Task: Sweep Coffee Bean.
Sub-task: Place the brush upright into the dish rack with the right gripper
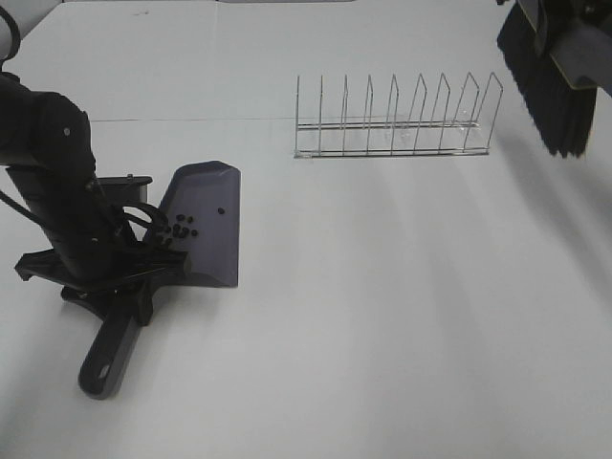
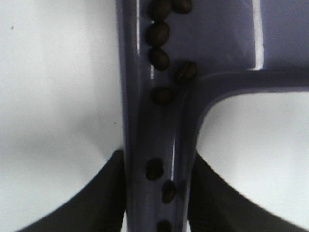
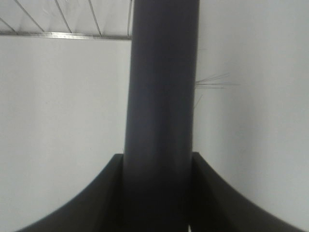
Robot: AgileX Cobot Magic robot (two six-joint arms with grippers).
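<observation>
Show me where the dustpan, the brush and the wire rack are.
dustpan [image 1: 215, 247]: exterior high view, bare floor of the pan.
brush [image 1: 553, 100]: exterior high view, black bristles.
wire rack [image 1: 392, 152]: exterior high view, front base rail.

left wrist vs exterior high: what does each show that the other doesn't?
Left wrist only: close detail of coffee beans lying along the dustpan handle's channel, with the left gripper fingers flanking that handle.
Exterior high only: the dustpan's full outline and handle end, the wire rack, and the black brush held up at the view's top right.
Both: the grey-purple dustpan, beans on it, and the white table.
</observation>
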